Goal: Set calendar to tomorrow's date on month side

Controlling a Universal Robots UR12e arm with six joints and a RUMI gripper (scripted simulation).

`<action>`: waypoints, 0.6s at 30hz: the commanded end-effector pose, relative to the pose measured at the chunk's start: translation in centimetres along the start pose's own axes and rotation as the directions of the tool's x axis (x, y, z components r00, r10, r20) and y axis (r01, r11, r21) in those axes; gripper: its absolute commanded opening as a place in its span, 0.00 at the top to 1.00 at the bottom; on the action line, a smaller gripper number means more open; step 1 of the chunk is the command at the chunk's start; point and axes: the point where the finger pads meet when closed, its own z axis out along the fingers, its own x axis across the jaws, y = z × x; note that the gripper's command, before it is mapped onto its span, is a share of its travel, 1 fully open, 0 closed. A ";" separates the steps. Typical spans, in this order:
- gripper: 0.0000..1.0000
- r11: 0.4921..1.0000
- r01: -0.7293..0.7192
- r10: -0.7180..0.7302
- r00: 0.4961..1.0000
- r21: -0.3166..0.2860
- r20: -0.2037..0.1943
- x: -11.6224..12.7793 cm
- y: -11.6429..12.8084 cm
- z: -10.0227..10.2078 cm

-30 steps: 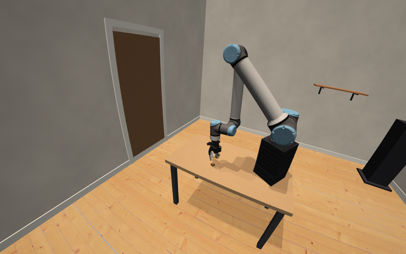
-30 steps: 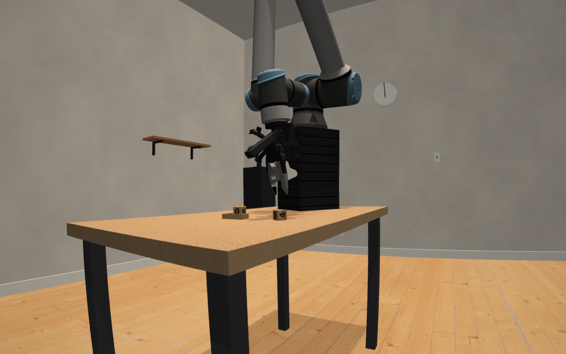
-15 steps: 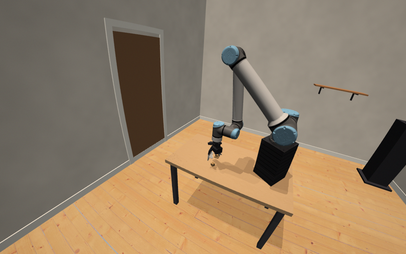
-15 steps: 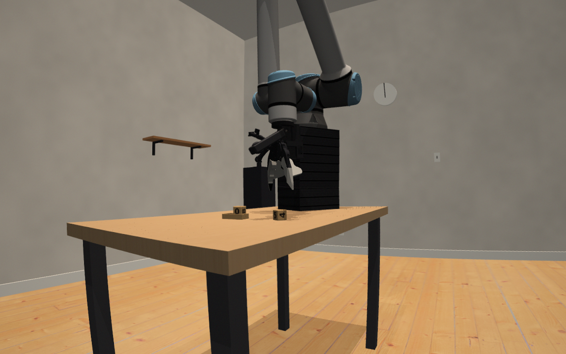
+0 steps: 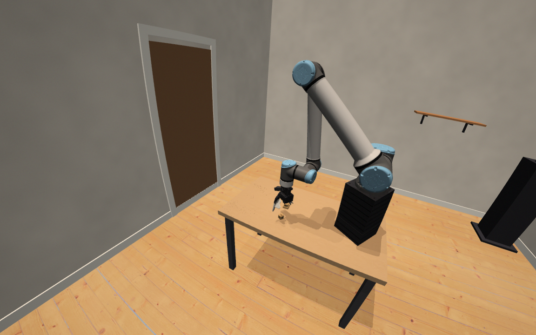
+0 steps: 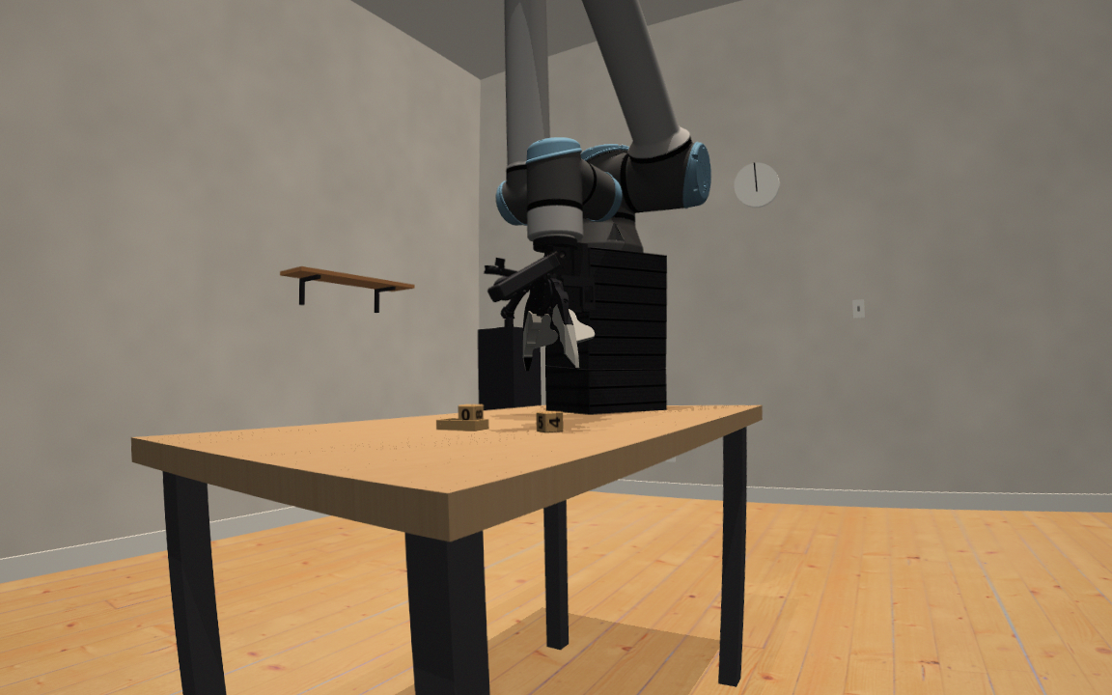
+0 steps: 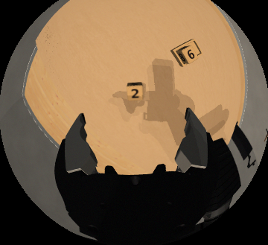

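Note:
A loose wooden cube (image 7: 135, 91) lies on the table with a 2 on top; in the exterior view its side (image 6: 549, 422) shows a 4, and it also shows in the top view (image 5: 280, 216). The second cube (image 7: 189, 53) sits in the small wooden tray (image 6: 462, 423), with a 6 on top and a 0 on the side toward the exterior camera (image 6: 470, 413). My gripper (image 7: 134, 111) hangs well above the table, over the loose cube, fingers wide open and empty. It also shows in the exterior view (image 6: 553, 339) and the top view (image 5: 282, 203).
The arm's black pedestal (image 5: 363, 210) stands on the table's right part. The table edge (image 5: 303, 254) runs in front. A black stand (image 5: 515, 199) is on the floor at the right.

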 end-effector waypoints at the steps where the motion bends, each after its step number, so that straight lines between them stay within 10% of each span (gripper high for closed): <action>1: 0.00 1.000 -0.002 0.002 1.000 0.000 -0.001 0.1 0.1 0.0; 11: 0.00 1.000 -0.002 0.002 1.000 -0.001 -0.002 0.3 0.1 -1.2; 12: 0.71 1.000 -0.001 0.001 1.000 -0.001 -0.002 0.3 0.2 -1.2; 18: 0.71 1.000 -0.001 0.001 1.000 -0.002 -0.002 0.3 0.2 -1.0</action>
